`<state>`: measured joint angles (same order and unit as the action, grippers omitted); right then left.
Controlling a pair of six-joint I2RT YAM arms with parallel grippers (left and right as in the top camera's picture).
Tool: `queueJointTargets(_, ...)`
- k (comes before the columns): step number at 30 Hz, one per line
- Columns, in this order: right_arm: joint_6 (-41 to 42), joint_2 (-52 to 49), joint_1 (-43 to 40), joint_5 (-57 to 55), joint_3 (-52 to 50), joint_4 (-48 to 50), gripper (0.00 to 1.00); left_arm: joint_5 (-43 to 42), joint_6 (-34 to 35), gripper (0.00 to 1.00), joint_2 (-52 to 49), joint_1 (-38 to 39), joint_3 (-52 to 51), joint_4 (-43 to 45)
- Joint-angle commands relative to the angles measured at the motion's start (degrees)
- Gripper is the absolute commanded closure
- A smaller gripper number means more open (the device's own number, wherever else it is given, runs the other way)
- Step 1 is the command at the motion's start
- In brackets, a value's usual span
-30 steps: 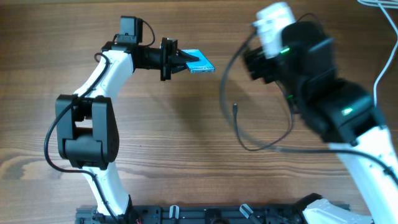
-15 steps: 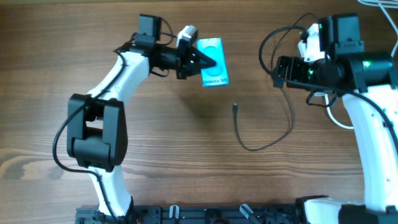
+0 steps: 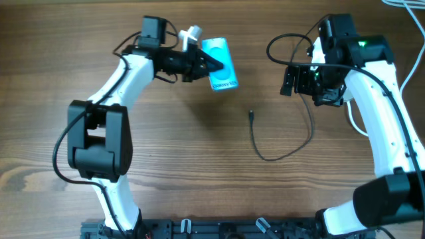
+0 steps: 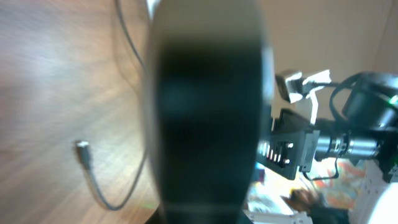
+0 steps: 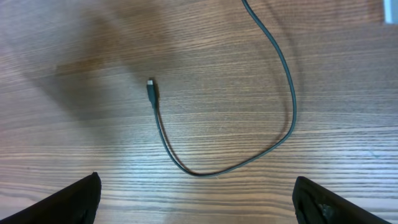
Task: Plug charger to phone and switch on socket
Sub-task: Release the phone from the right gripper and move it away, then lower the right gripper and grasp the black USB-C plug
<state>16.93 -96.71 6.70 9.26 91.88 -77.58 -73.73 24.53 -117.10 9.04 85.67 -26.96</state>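
Overhead: left fingers (image 3: 199, 66) clamped on phone (image 3: 220, 53), lifted off surface (image 3: 179, 172). Right fingers (image 3: 287, 81) spread wide, empty. Charger cable (image 3: 252, 115) lies between both. Left wrist: blurred phone fills view. Right wrist: cable plug ahead between the fingertips.

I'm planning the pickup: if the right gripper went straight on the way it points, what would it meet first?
Probably the charger, its loop lying on the wooden table straight ahead of the open right gripper; its plug tip lies further on. Depth is unclear.

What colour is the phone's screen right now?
Bright turquoise. The phone shows best in the overhead view.
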Motion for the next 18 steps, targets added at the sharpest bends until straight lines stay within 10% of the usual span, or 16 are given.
queueJointTargets(1,4.33,-2.16,0.11,1.31,0.26,0.13,0.03,1.03,-1.7,0.96,1.7,-2.29,0.09,-0.26)
queueJointTargets(8,7.23,-5.16,2.73,1.29,0.22,0.74,0.12,7.21,-1.84,0.96,1.7,-2.8,0.09,-3.08)
queueJointTargets(13,7.08,-6.08,6.29,0.17,-2.8,3.87,0.52,7.13,-1.6,0.96,1.7,-3.69,0.09,-2.64)
queueJointTargets(18,7.3,-6.08,7.72,-1.03,-8.28,9.29,0.57,1.09,-1.64,0.96,1.7,-8.57,0.09,-2.82)
